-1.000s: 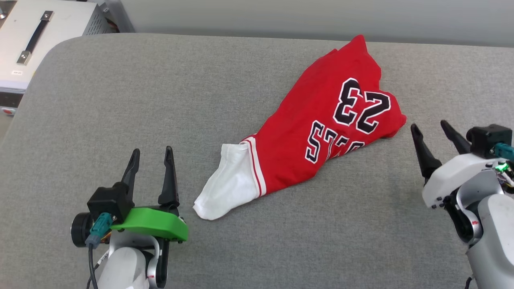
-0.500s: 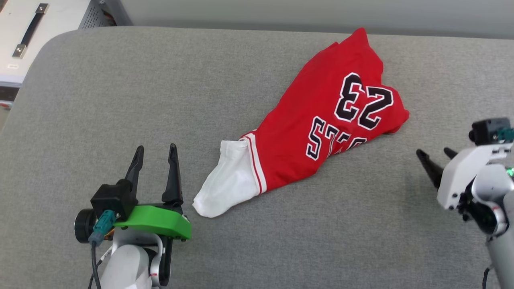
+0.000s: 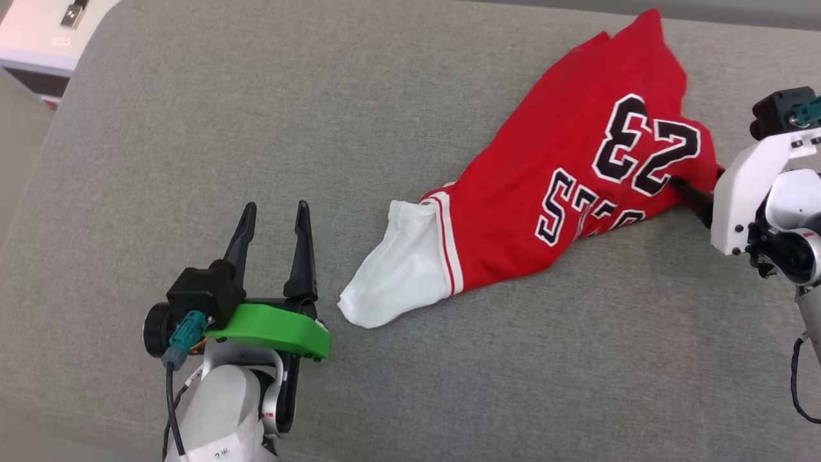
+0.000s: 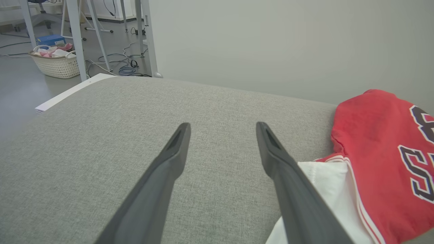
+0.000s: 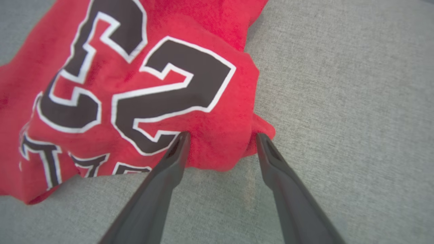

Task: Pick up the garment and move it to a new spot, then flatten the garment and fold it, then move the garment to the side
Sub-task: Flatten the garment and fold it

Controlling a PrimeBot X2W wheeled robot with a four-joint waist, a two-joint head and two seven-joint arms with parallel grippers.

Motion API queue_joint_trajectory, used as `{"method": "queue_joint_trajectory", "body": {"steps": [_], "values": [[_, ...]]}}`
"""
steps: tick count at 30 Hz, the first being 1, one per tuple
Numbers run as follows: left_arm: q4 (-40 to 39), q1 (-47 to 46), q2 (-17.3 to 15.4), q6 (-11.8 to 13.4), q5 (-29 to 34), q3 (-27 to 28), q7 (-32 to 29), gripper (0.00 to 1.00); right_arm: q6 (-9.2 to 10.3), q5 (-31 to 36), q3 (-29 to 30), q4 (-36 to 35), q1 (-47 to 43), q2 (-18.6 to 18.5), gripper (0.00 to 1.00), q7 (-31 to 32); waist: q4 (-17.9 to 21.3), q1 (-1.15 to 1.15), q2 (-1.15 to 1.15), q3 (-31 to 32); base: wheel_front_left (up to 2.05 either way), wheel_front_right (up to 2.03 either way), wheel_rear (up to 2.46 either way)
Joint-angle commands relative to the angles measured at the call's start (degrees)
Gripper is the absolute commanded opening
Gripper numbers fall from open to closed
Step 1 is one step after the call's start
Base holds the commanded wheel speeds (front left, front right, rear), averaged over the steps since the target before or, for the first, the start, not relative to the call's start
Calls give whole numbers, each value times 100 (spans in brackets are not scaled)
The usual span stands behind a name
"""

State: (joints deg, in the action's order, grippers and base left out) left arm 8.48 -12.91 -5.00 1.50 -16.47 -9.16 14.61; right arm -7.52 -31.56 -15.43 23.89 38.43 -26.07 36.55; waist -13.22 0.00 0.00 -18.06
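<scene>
Red garment lies bunched toward the grey tabletop's far right corner, black "23" upside down, the lettering below it partly lost in a crease. Right gripper spread wide, straddling the red edge by the "2". Left gripper agape, empty, beside the white sleeve.

On the garment, lettering under the 23 folds into a crease, partly unreadable. In the head view the right gripper has its fingers sticking out to the left of its white housing. The left wrist view's right edge cuts the garment off.
</scene>
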Motion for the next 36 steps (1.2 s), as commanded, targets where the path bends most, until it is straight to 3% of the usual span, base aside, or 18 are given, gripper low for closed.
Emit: {"method": "queue_joint_trajectory", "body": {"steps": [1,10,11,12,13,19,26,32,33,36], "values": [[9,-91,51,-22,-32,-19,33,100,3,-66,-109,102,115,-28,100,59,-194,0,0,-196,0,0,0],[0,-121,125,-45,-19,25,38,100,3,-360,-663,745,142,-64,100,703,-292,0,0,-340,0,0,0],[-2,-123,133,-48,-15,36,38,100,3,-432,-716,783,104,-51,70,804,-296,0,0,-343,0,0,0],[-3,-122,139,-49,-11,48,38,100,3,-506,-775,809,71,-52,17,899,-294,0,0,-340,0,0,0],[-1,-119,144,-50,-7,59,38,100,3,-560,-810,817,51,-56,0,944,-289,0,0,-329,0,0,0],[56,-50,166,-60,31,136,38,100,3,-799,-891,525,116,-191,0,800,-197,0,0,-92,0,0,0],[103,128,173,-81,99,202,39,100,3,-743,-659,-463,-41,-544,0,655,-32,0,0,304,0,0,0],[98,254,157,-89,138,256,39,100,3,-534,-15,-1649,-527,-809,0,882,129,0,0,486,0,0,0],[94,307,146,-93,150,268,39,100,3,-381,407,-2289,-862,-822,0,1044,203,0,0,560,0,0,0],[88,361,123,-88,158,282,39,100,3,-164,854,-3035,-1268,-767,0,1267,275,0,0,626,0,0,0]]}}
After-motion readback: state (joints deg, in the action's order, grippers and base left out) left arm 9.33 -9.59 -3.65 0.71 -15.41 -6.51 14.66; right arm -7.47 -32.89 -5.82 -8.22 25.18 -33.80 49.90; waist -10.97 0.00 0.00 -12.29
